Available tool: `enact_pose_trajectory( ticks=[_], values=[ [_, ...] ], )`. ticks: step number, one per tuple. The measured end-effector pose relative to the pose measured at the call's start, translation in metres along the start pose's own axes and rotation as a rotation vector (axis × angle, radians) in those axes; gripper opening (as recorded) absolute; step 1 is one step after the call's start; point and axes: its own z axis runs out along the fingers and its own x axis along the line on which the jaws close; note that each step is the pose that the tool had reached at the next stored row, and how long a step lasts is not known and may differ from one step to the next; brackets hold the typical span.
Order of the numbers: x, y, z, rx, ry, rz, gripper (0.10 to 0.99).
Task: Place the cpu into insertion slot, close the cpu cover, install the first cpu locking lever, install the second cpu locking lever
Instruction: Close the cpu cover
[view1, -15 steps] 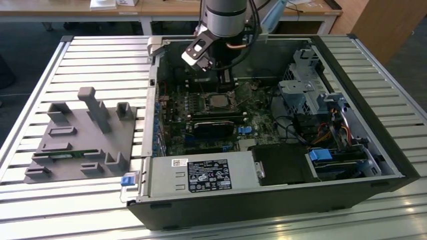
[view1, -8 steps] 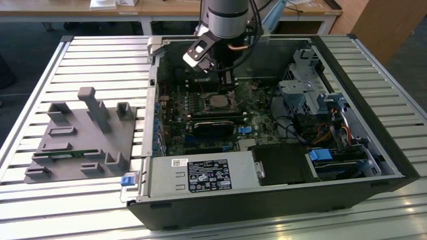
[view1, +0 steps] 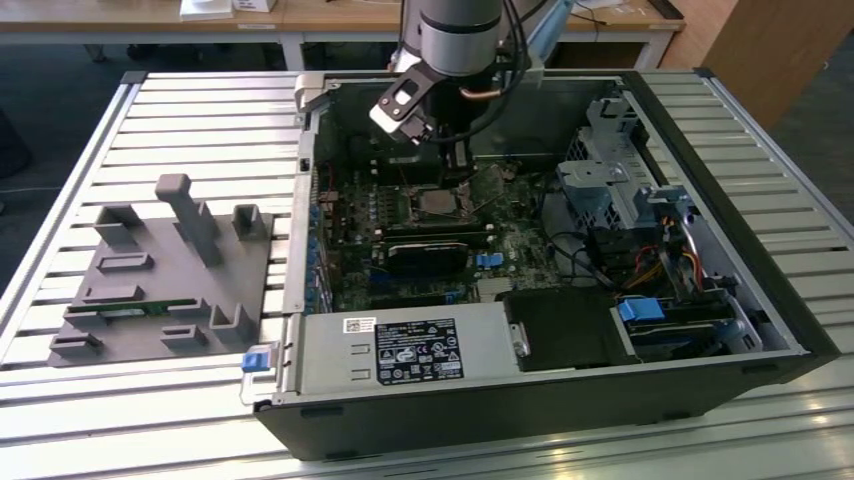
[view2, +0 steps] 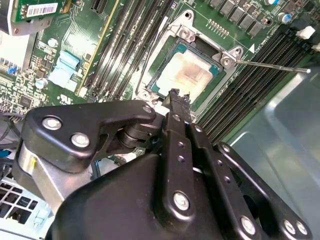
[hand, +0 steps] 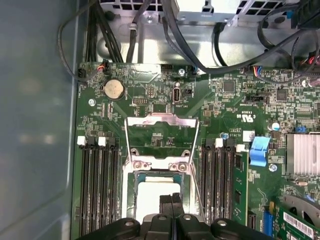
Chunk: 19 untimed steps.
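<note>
The cpu (hand: 152, 197) lies flat in the motherboard socket, its dull grey top visible in both wrist views (view2: 187, 75) and in the exterior view (view1: 437, 205). The cpu cover (hand: 161, 121), a silvery frame with an open window, stands swung back off the socket. Thin wire locking levers (hand: 126, 142) run along its sides, and one lever (view2: 272, 65) sticks out sideways. My gripper (hand: 172, 201) is shut with nothing between its fingers. Its tip (view2: 175, 96) hovers just above the socket's near edge, inside the open case (view1: 457, 172).
Black memory slots (hand: 97, 190) flank the socket on both sides. A black block (view1: 427, 252) sits just in front of the socket, a drive cage (view1: 607, 180) and cables on the exterior view's right. A grey fixture (view1: 160, 270) lies outside the case on the left.
</note>
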Motion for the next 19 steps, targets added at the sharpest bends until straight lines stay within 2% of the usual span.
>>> enact_pose_trajectory(
  ticks=[5, 9, 15, 19],
  values=[
    [0.0000, 0.0002, -0.0050, 0.000, 0.0000, 0.000, 0.106],
    [0.0000, 0.0005, -0.0051, 0.000, 0.0003, 0.000, 0.106],
    [-0.0001, 0.0077, -0.0049, 0.000, 0.0000, 0.000, 0.106],
    [0.0001, 0.0078, -0.0061, 0.000, -0.0001, 0.000, 0.106]
  ],
)
